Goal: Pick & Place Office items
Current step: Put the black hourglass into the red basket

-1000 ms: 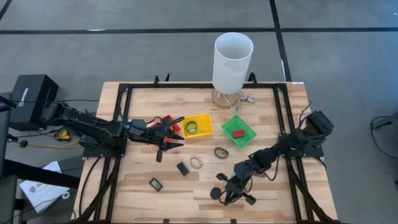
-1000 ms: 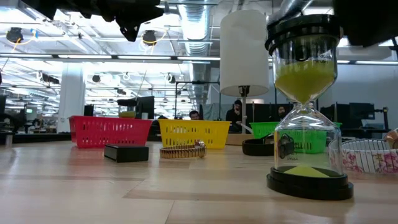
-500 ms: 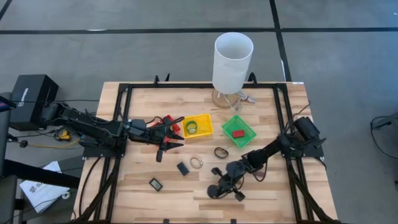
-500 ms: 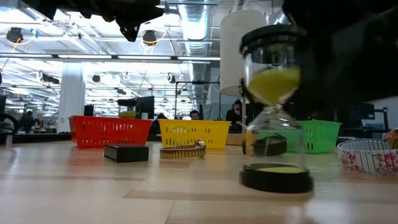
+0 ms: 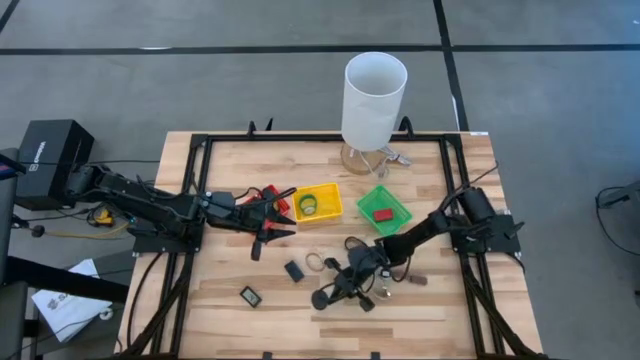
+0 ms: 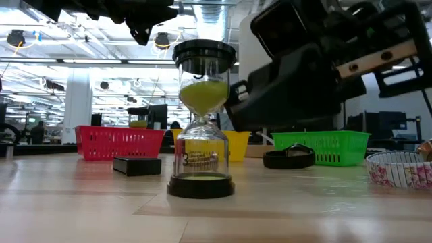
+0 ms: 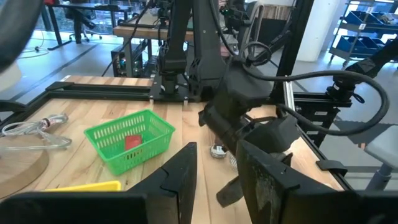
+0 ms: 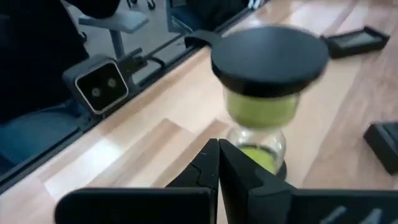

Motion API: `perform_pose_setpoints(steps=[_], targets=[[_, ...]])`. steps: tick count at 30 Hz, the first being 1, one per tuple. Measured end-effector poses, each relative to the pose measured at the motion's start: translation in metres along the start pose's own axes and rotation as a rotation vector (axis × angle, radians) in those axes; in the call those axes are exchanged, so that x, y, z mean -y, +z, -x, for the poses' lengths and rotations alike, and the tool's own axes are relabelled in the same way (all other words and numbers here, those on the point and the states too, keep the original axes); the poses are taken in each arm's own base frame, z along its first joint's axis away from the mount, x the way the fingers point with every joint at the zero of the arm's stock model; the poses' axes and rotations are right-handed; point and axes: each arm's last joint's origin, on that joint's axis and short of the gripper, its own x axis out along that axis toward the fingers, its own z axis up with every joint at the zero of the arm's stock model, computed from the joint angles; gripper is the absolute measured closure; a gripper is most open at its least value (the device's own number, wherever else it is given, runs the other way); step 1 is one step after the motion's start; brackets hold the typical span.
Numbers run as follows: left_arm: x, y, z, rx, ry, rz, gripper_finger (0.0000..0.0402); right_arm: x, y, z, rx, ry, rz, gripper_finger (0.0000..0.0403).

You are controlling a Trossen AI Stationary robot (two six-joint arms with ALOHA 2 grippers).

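Observation:
An hourglass (image 6: 201, 121) with black caps and green sand stands upright on its base on the wood; from above its top cap (image 5: 321, 298) shows. My right gripper (image 5: 340, 287) (image 8: 217, 152) is shut, right beside it on its right side. My left gripper (image 5: 283, 214) (image 7: 214, 168) is open and waits over the red basket (image 6: 120, 142). Loose on the table lie a black block (image 5: 293, 270), a dark rectangle (image 5: 250, 295), a thin ring (image 5: 316, 262) and a black ring (image 5: 355, 244). My right gripper comes at the hourglass level from the table's right, its shut fingertips (image 8: 208, 155) at the narrow waist (image 8: 256, 134). The fingers themselves cover the meeting place, so I cannot tell whether they touch it. The hourglass stands upright with its base (image 6: 201, 185) on the table.
The yellow basket (image 5: 315, 203) holds a green ring, the green basket (image 5: 384, 211) a red piece. A tall white cylinder (image 5: 375, 95) stands at the far edge. A patterned ring (image 6: 401, 169) lies near the low camera. A black frame (image 5: 200, 200) rims the table.
My right gripper has swept toward the table's left and slightly toward the far edge. The hourglass has slid along the table with it, staying upright, from the near right part toward the middle. My left arm has kept still.

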Motion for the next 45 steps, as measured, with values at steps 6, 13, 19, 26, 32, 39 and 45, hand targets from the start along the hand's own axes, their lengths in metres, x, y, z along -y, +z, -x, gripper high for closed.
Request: perform_pose_setpoints(steps=[6,13,19,26,32,39,45], targets=[[0.011,0.000,0.001,0.006,-0.054,-0.001,0.0294,0.000,0.007,0.016,-0.119,-0.009,0.006,0.0403],[0.032,0.004,-0.001,0.089,-0.236,-0.010,0.0294,-0.015,0.034,0.062,-0.315,-0.023,0.088,0.0403],[0.048,-0.010,-0.023,0.137,-0.280,-0.089,0.0294,-0.033,0.063,0.129,-0.496,-0.387,0.182,0.0403],[0.058,-0.016,-0.055,0.108,-0.287,-0.041,0.0259,-0.037,0.055,0.191,-0.347,-0.669,0.226,0.0403],[0.076,-0.024,-0.096,0.058,-0.306,-0.047,0.0209,-0.032,0.025,0.220,-0.191,-0.800,0.183,0.0403],[0.094,-0.033,-0.114,0.024,-0.347,-0.053,0.0160,-0.032,0.002,0.222,-0.042,-0.848,0.081,0.0403],[0.106,-0.062,-0.121,-0.069,-0.346,-0.076,0.0132,-0.029,0.005,0.216,0.013,-0.828,0.099,0.0403]])
